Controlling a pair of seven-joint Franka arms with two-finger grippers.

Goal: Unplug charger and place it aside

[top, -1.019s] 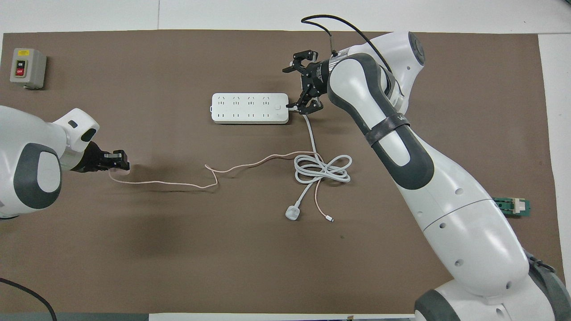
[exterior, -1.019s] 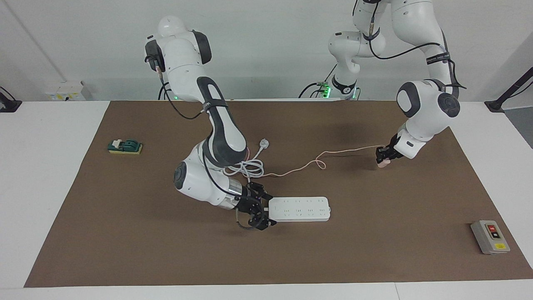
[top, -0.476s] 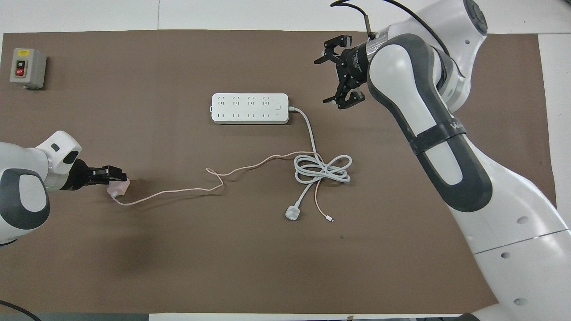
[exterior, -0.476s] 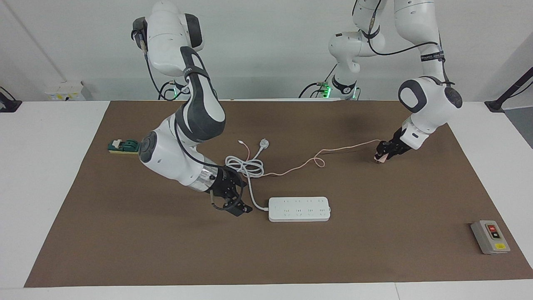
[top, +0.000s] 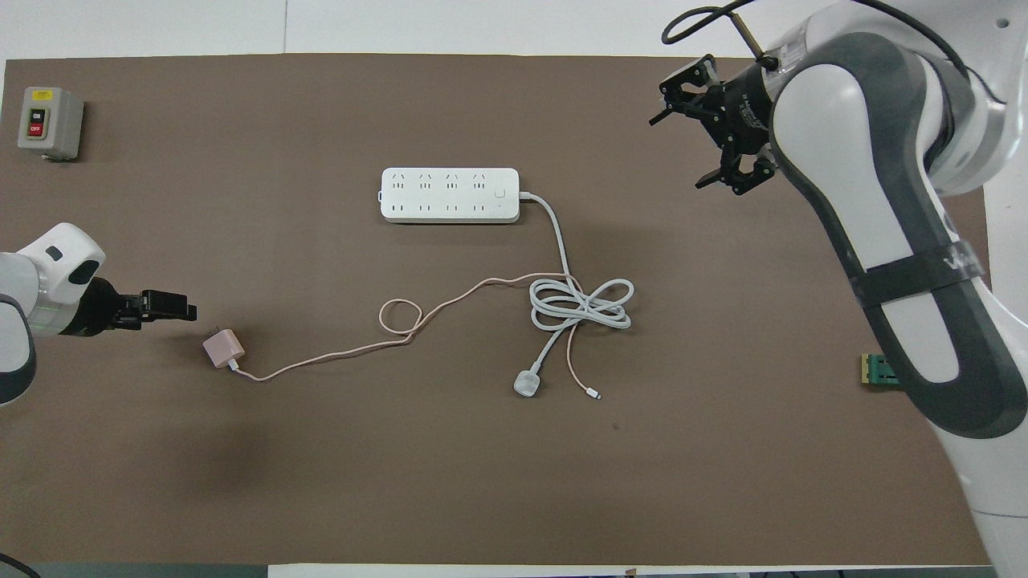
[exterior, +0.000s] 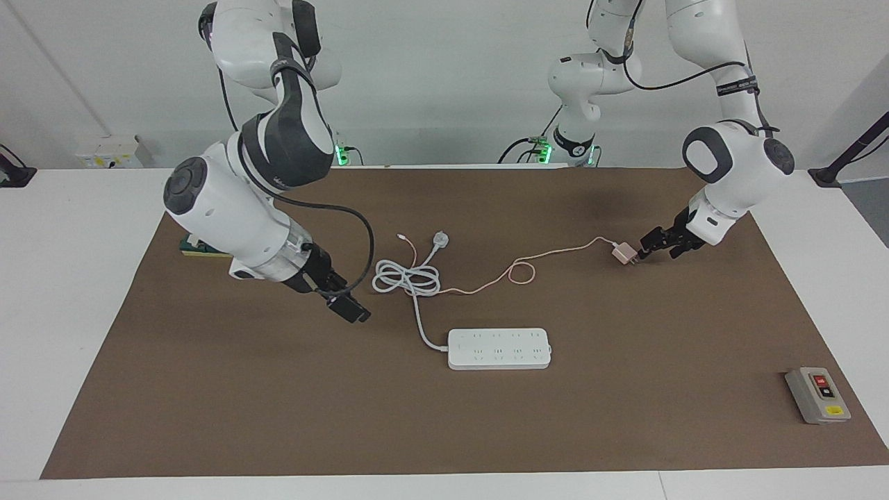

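Pink charger (exterior: pixel 623 253) lies free on brown mat (exterior: pixel 625 417), unplugged, toward left arm's end, well apart from power strip (exterior: pixel 499 348). Left gripper (exterior: pixel 660 241) just beside it, open, holds nothing. Right gripper (top: pixel 711 128) open, empty, waits. Retract left arm straight up/away; avoid snagging pink cable (exterior: pixel 555 251) or nudging plug.

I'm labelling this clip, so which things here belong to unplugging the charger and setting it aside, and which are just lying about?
Job:
- charger, loose on the mat
- power strip
- left gripper, open beside the charger

Lying about:
- switch box
- green block
- right gripper, open, waiting over bare mat
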